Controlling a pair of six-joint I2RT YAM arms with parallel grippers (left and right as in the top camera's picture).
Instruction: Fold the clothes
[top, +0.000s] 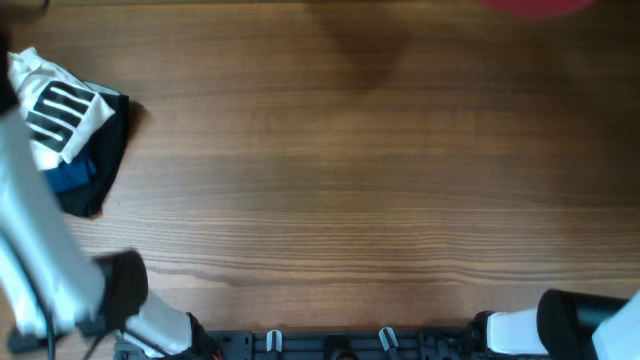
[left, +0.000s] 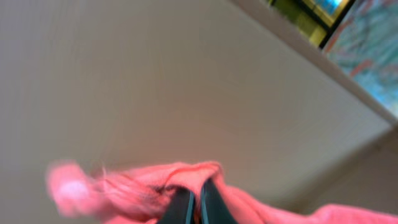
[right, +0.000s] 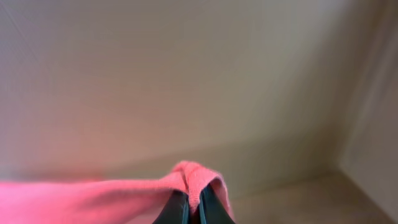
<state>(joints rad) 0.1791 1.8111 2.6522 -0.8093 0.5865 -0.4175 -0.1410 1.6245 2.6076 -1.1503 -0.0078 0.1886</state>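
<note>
Your left tool (left: 198, 200) and right tool (right: 194, 204) each clamp the red T-shirt (left: 134, 185); spread it taut, then lay it flat.

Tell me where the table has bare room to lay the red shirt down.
The table is bare across its middle and right, from the pile of folded clothes at left to the right edge. Only the far left is crowded, by that pile and the left arm. Both grippers hold the red shirt.
</note>
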